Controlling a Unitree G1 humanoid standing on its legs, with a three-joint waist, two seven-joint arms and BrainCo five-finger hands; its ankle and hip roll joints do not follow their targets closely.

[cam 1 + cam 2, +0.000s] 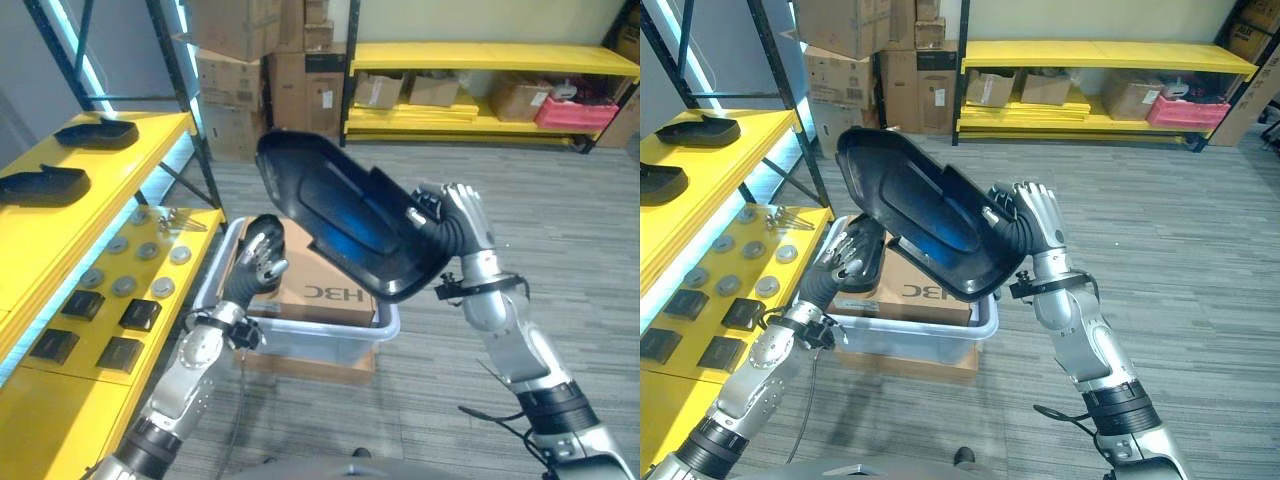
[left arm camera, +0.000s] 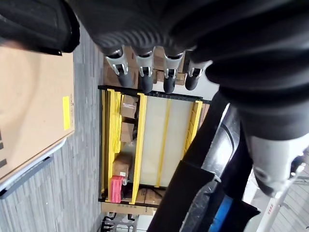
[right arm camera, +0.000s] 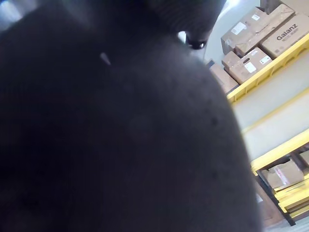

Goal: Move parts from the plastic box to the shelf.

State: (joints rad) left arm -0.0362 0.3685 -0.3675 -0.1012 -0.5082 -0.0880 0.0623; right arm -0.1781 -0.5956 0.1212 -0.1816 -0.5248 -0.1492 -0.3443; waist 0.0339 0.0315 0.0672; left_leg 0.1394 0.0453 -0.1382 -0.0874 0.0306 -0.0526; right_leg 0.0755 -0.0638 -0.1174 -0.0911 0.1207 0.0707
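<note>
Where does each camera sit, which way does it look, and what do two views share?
Left eye view: head, looking down; left hand relaxed over the plastic box, right hand gripping the black part.
Right eye view: the same scene, beside the yellow shelf.
Left wrist view: along its own straight fingers toward the far rack.
Right wrist view: close against the part.
Both eye views share both hands and the box.

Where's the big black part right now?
The big black part is held up in the right hand, tilted above the plastic box, right of the yellow shelf.
</note>
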